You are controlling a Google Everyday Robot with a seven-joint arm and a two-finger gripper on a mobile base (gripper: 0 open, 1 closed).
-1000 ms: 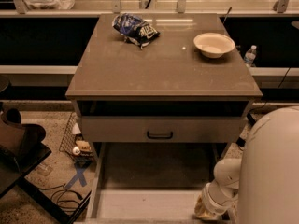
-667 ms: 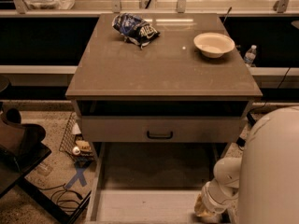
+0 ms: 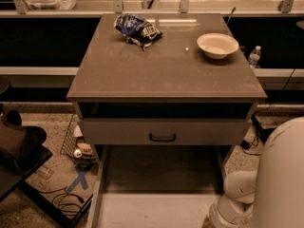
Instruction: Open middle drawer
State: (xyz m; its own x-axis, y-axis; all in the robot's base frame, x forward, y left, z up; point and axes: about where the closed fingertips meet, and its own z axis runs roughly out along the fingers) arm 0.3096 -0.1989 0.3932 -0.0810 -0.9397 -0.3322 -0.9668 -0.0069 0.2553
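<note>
The middle drawer sits just under the table top. Its grey-beige front faces near, with a black bar handle at centre and a dark gap above. The white robot arm is at the near right, apart from the drawer. The gripper lies beyond the near edge, so I cannot tell its state.

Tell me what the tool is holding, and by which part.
That cannot be told. The tool is out of view, and only white arm segments show at the lower right. Nothing touches the drawer's black handle.
</note>
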